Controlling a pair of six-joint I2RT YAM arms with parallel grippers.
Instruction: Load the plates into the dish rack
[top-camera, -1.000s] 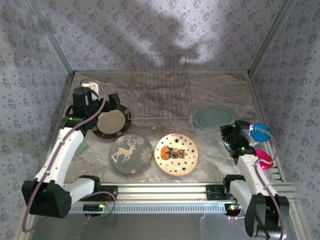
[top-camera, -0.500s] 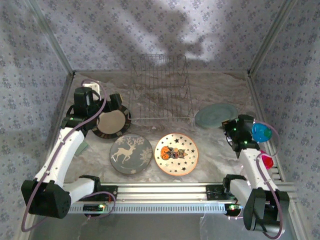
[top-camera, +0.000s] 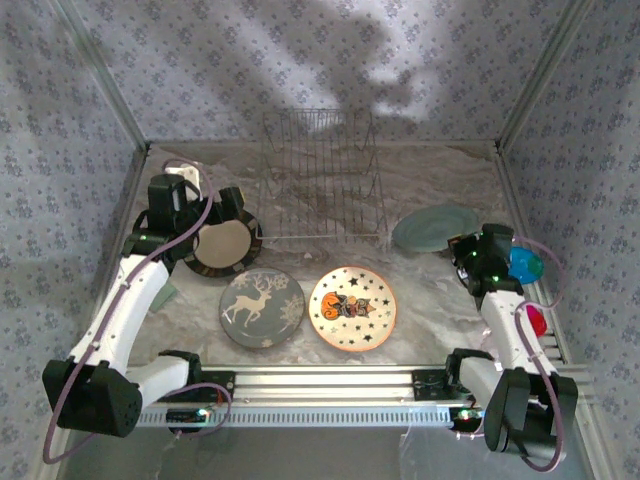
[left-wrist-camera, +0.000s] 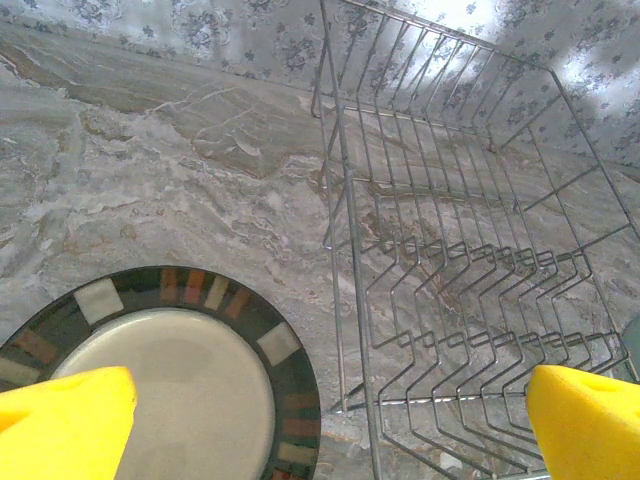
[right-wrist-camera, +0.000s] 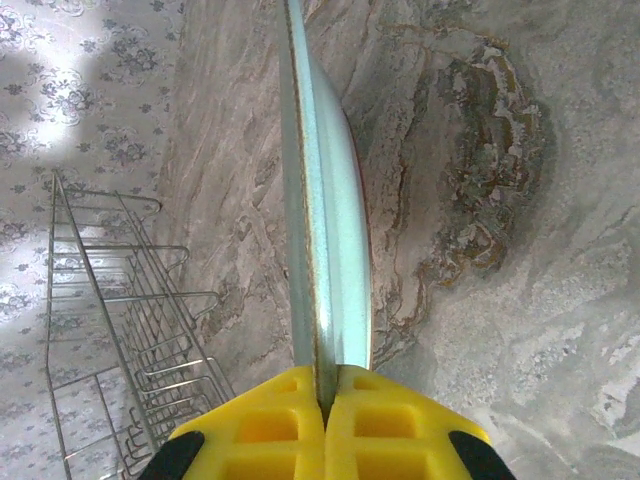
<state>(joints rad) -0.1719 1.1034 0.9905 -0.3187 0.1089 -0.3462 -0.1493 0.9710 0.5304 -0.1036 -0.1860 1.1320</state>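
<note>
Between the shut fingers of the right end effector (right-wrist-camera: 322, 405) sits the rim of the teal plate (right-wrist-camera: 330, 240), pinched edge-on so that, I judge, it can drop upright between tines. The rack (right-wrist-camera: 110, 330) stands off to its left. Under the left end effector (left-wrist-camera: 325, 425), fingers spread wide, the striped plate (left-wrist-camera: 170, 390) lies flat on the desk (left-wrist-camera: 150, 180), with the rack just right of it. It is probably the next pick.
</note>
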